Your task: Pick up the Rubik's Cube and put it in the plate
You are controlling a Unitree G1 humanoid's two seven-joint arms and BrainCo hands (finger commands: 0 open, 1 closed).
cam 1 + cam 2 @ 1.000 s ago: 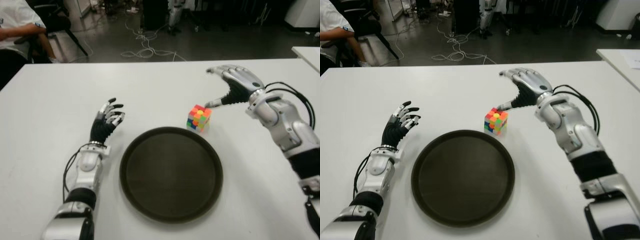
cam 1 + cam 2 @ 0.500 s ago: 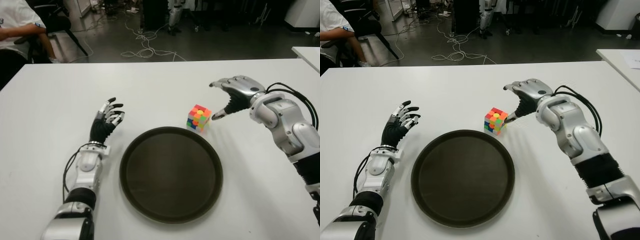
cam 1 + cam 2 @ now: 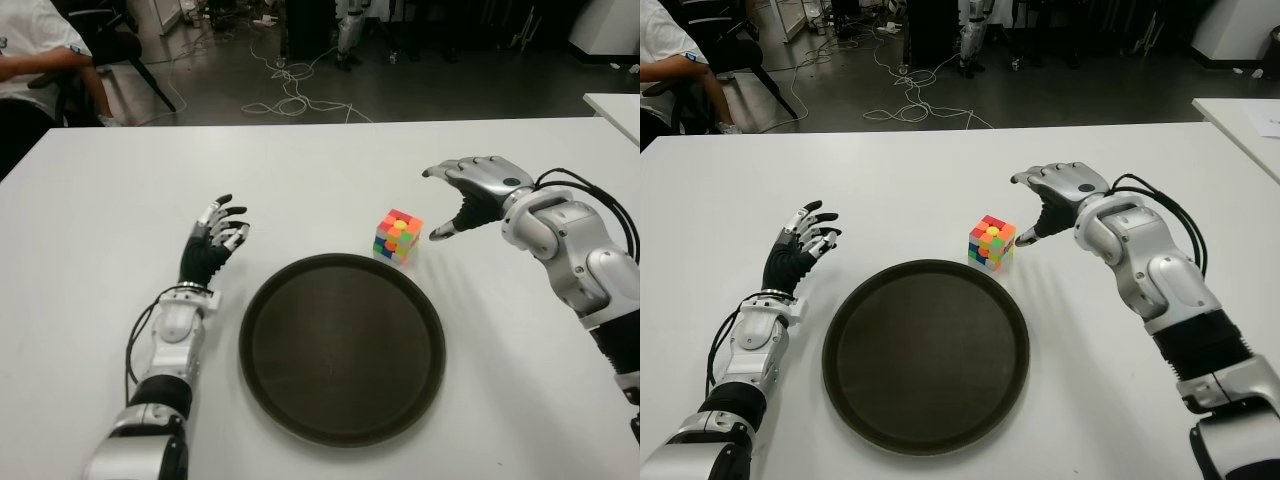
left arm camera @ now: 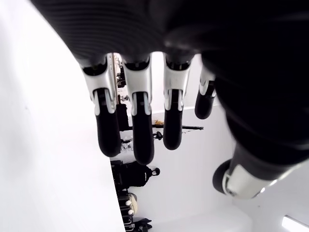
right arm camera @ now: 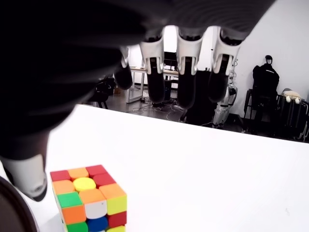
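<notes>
The Rubik's Cube stands on the white table, just beyond the far right rim of the round dark plate. My right hand hovers a little to the right of the cube, fingers spread and holding nothing. Its thumb tip points at the cube's right side, with a small gap between them. In the right wrist view the cube shows below the extended fingers. My left hand shows left of the plate, its fingers partly curled and holding nothing.
A person sits on a chair beyond the table's far left corner. Cables lie on the dark floor behind the table. The corner of a second white table shows at the far right.
My right hand has come down from behind and above the cube to its right side, then drifted slightly right. The cube, the plate and my left hand have stayed put.
</notes>
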